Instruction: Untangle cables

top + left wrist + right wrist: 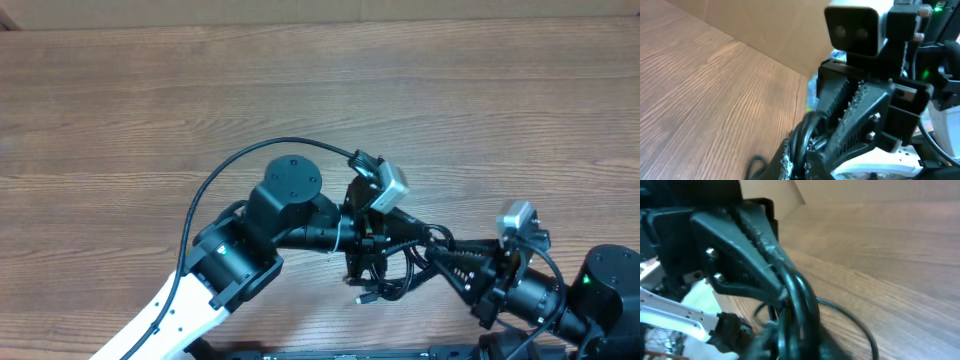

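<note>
Cables point(392, 276) clamped by left fingers point(362, 246) and right fingers point(452, 262).

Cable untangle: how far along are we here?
Done: nothing visibly. The cables are one tangled clump of loops, with no cord lying free on the table. In hand: the left gripper and right gripper are both shut on the clump, close together. Left: pull strands apart and lay each out separately.

Cables point(385, 285) held up off the surface point(200, 100), lower centre of overhead frame. Left hand point(362, 245) at their left edge, left arm point(160, 310) running to lower-left corner. Right hand point(438, 258) at their right, right arm point(560, 300) to lower-right corner.
</note>
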Motion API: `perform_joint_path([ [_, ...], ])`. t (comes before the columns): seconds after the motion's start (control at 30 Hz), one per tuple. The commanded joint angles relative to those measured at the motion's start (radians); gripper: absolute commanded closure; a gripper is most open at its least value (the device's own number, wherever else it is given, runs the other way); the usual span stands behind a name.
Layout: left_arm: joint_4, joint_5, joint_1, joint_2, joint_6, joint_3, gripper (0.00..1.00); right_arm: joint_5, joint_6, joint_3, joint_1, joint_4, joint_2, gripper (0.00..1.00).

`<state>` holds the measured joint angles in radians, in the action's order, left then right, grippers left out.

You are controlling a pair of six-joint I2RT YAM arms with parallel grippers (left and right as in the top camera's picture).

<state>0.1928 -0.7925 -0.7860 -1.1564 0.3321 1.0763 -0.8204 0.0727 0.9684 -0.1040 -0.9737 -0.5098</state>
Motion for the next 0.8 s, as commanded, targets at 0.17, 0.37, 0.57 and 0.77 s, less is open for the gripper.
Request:
perform_joint_path([
  [0.17, -0.055, 0.101, -0.004, -0.007, 0.001, 0.021, 0.74, -0.025, -0.024, 0.006, 0.000, -0.001, 0.002, 0.96],
  [0.37, 0.050, 0.140, -0.004, -0.006, 0.005, 0.021, 0.00, 0.341, 0.303, 0.006, 0.000, -0.012, 0.002, 0.96],
  [0.57, 0.190, 0.257, -0.016, -0.007, -0.023, 0.021, 0.00, 0.397, 0.455, 0.006, 0.000, 0.006, 0.002, 0.96],
  [0.77, 0.254, 0.394, -0.054, -0.007, -0.093, 0.021, 0.00, 0.369, 0.454, 0.006, 0.000, 0.006, 0.002, 0.96],
])
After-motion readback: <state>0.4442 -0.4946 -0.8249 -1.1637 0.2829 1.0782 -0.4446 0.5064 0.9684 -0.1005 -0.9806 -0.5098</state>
